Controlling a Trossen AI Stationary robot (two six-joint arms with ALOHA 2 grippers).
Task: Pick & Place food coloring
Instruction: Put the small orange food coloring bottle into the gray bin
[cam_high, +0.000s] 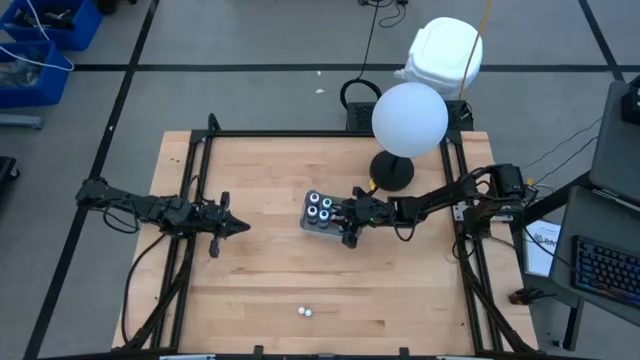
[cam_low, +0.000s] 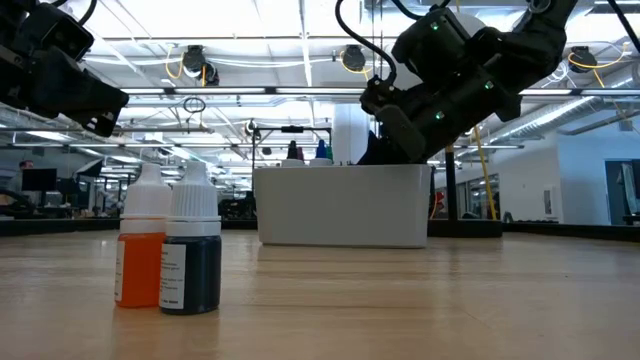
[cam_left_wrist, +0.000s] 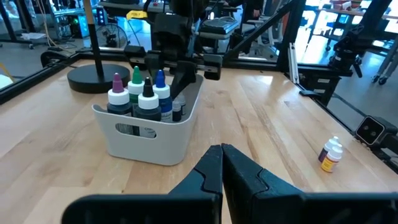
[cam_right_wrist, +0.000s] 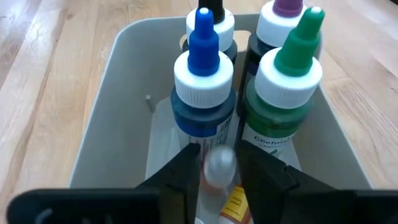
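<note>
Grey tray (cam_high: 308, 222) mid-table; white lamp globe (cam_high: 409, 119) behind it.

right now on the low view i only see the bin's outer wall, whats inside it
Observer: Four bottles stand upright in the bin, with blue, green, purple and black tips.
Operator: is the right end effector in there
Observer: Yes, the right end effector reaches into the bin beside them, with a small white-capped bottle at its tip.
Operator: and the left one
Observer: The left end effector is shut over the bare table, left of the bin, holding nothing.
</note>
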